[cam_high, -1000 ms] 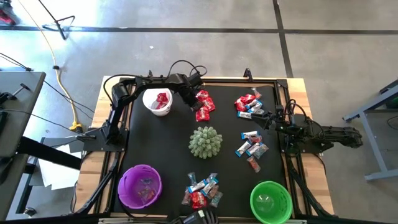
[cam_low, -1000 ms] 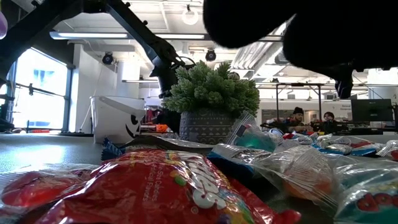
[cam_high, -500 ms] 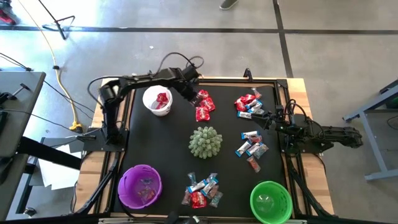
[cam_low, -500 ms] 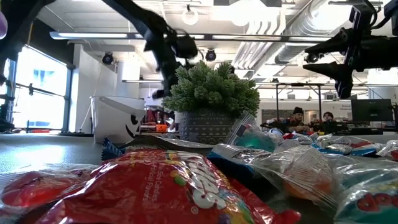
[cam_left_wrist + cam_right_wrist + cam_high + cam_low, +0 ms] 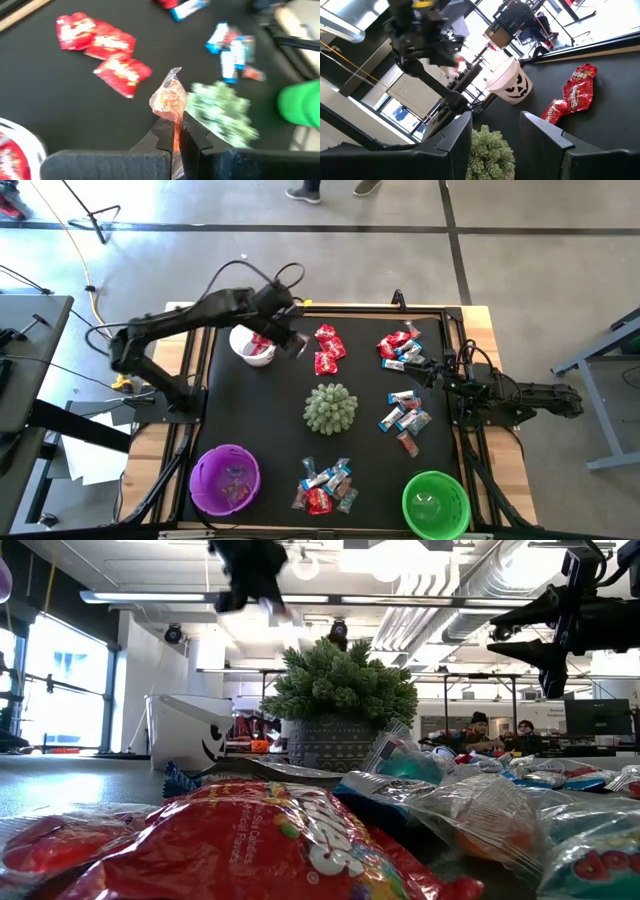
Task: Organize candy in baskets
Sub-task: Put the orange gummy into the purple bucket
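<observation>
One pinkish-orange sweet (image 5: 170, 98) is pinched by a corner of its wrapper between the closed fingers of the left gripper (image 5: 297, 345), which is held up above the counter (image 5: 360, 395) just beside the white basket (image 5: 250, 345). Because so little of the wrapper is caught, the sweet could be shaken loose and dropped onto the black surface, or onto the red packets (image 5: 328, 348) lying close by. A red packet is already seen inside the white basket, so a release there would probably mix the kinds. The purple basket (image 5: 225, 479) and the green basket (image 5: 435, 503) stand at the near corners, well apart from the gripper, and the spiky green ball (image 5: 330, 408) sits between, where it could be clipped by a low pass. The right gripper (image 5: 440, 377) is parked with its fingers spread at the right side, near the blue-and-silver sweets (image 5: 405, 413). More sweets (image 5: 324, 485) lie between the purple and green baskets.
</observation>
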